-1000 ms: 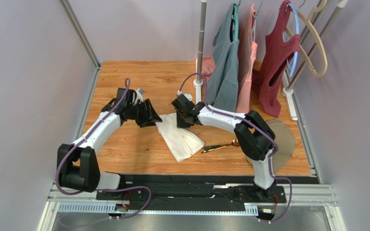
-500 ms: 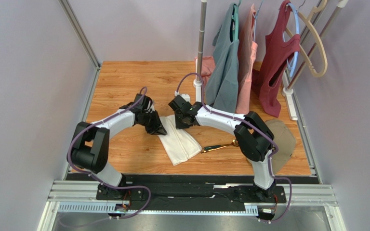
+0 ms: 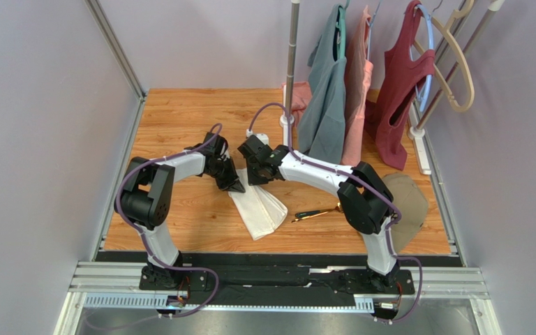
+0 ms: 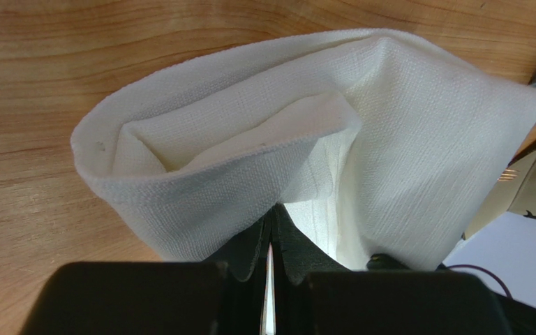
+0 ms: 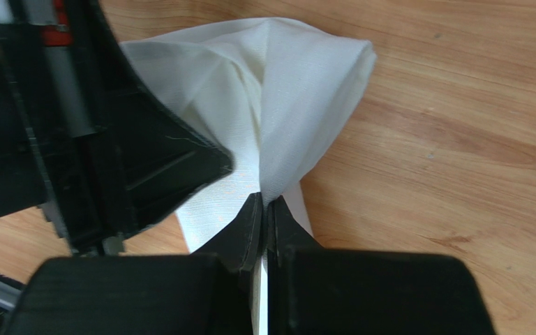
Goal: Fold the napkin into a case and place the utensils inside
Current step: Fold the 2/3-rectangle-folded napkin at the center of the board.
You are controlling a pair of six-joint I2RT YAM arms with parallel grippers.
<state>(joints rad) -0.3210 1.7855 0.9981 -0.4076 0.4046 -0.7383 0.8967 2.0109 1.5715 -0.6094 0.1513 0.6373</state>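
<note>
- In the middle of the top view, the white napkin is lying part-folded on the wooden table, with its upper end being lifted into a loose, open pouch.
- Just right of it, the utensils are lying on the wood, apart from the cloth and not yet inside.
- At the napkin's upper left edge, the left gripper is now pinching a fold of cloth. A second ago it was hanging spread wide further left, so it has swung in and clamped.
- Beside it, the right gripper is keeping its jaws pressed together on the napkin's upper right edge.
- With both edges held, the pair is probably getting ready for the next fold of the case.
- Toward the right of the frame, a beige cap is lying on the table, and garments are hanging at the upper right. The cap is carrying a small dark mark, too small to read, and no other writing is showing.
</note>
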